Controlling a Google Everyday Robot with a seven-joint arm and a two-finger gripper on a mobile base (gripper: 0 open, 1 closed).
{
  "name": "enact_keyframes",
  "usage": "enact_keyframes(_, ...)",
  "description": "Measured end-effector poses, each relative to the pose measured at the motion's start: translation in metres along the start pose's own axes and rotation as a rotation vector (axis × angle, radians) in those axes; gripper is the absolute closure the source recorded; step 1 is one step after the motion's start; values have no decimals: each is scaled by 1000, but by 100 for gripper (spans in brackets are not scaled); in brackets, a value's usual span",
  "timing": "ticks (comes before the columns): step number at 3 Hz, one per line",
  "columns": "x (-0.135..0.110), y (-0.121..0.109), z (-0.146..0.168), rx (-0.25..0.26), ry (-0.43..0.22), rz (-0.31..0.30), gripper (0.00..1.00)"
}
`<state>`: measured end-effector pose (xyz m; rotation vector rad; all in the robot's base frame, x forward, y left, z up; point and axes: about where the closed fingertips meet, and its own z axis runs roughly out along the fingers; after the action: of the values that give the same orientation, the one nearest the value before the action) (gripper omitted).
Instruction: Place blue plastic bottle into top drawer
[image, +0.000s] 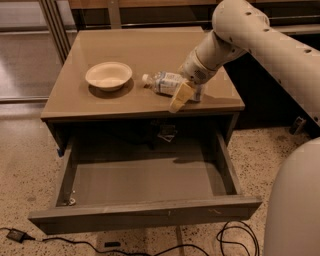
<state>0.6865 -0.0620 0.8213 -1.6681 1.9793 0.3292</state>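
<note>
The blue plastic bottle (162, 83) lies on its side on the tan cabinet top (125, 47), right of centre, with its white cap pointing left. My gripper (184, 94) is down at the bottle's right end, near the top's front edge, and its cream tip overlaps the bottle's body. That end of the bottle shows just right of the gripper's finger. The top drawer (145, 216) is pulled wide open below, and its grey floor is bare apart from a small object in the front left corner and another at the back.
A cream round bowl (108, 75) stands on the cabinet top left of the bottle. Black cables (235, 235) lie on the speckled floor in front of the drawer. My white base fills the lower right corner (295, 210).
</note>
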Motion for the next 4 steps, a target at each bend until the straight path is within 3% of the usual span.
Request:
enact_keyframes(3,0,0,0,0,0,0,86)
enact_keyframes(4,-2,0,2,-2,2,-4,100)
